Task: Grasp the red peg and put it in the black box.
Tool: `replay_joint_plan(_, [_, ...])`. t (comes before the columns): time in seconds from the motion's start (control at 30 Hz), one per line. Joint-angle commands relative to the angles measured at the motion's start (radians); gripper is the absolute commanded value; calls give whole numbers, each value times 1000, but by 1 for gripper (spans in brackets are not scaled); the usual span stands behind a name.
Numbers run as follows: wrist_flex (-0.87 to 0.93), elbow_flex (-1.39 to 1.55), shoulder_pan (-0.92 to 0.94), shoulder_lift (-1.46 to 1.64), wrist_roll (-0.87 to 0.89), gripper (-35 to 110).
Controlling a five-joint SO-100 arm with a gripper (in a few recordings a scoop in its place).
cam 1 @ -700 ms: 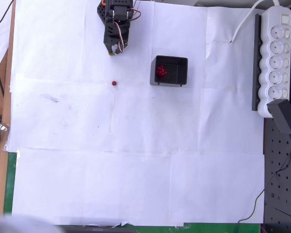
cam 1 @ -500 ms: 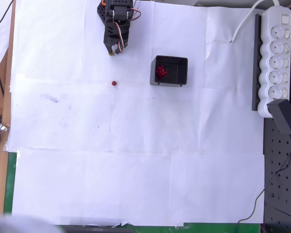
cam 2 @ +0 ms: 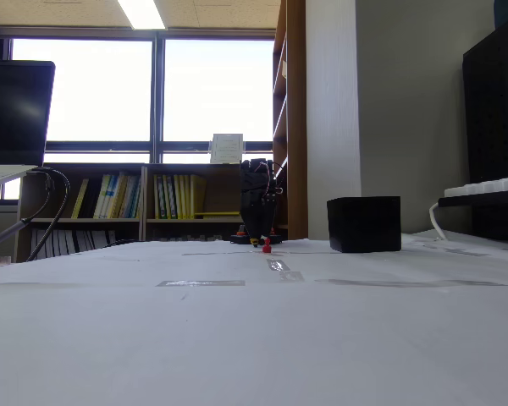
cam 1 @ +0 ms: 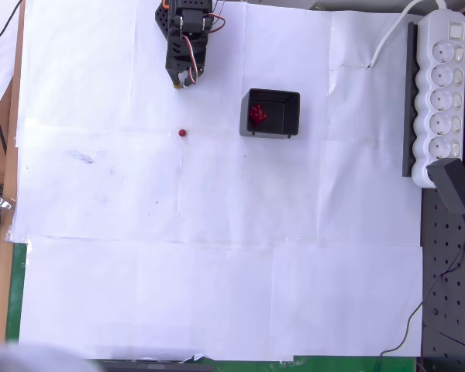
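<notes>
No change from the earlier overhead frames: arm, peg and box all sit where they were. No readable writing or brand marks anywhere; the sign on the far shelf in the fixed view is too small to read.

Near to far in the overhead view: white paper sheets cover the table [cam 1: 217, 279]. The red peg [cam 1: 182, 132] lies alone on the paper, left of the black box [cam 1: 291, 108] and well apart from it. Box is open-top and holds a clump of red pieces [cam 1: 256, 115] toward its left side. White power strip [cam 1: 442, 85] runs along the right edge, a dark adapter [cam 1: 457, 186] at its near end.

Gripper [cam 1: 182, 80] hangs at the top of the view, tip pointed toward the peg but apart from it, holding nothing; cannot tell whether the fingers are spread or pressed together.

Fixed view: peg [cam 2: 266, 248] on the paper in front of the dark arm [cam 2: 258, 203], box [cam 2: 364, 224] to the right.
</notes>
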Motion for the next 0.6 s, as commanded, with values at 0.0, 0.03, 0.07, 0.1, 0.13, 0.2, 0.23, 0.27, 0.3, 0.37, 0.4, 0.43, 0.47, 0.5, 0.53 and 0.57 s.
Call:
replay_joint_plan(0.0, [97,-84,6,-95,-8,0])
replay_joint_plan(0.03, [97,-84,6,-95,-8,0])
replay_joint_plan(0.07, [97,-84,6,-95,-8,0])
replay_joint_plan(0.1, [97,-84,6,-95,-8,0])
replay_joint_plan(0.13, [97,-84,6,-95,-8,0])
replay_joint_plan(0.2, [97,-84,6,-95,-8,0])
replay_joint_plan(0.23, [97,-84,6,-95,-8,0])
replay_joint_plan(0.27, [97,-84,6,-95,-8,0])
replay_joint_plan(0.3, [97,-84,6,-95,-8,0])
replay_joint_plan(0.37, [97,-84,6,-95,-8,0])
replay_joint_plan(0.4, [97,-84,6,-95,-8,0])
replay_joint_plan(0.43, [97,-84,6,-95,-8,0])
replay_joint_plan(0.47, [97,-84,6,-95,-8,0])
replay_joint_plan(0.5, [94,-84,6,-95,-8,0])
replay_joint_plan(0.53, [92,-84,6,-95,-8,0])
replay_joint_plan(0.57, [89,-84,6,-95,-8,0])
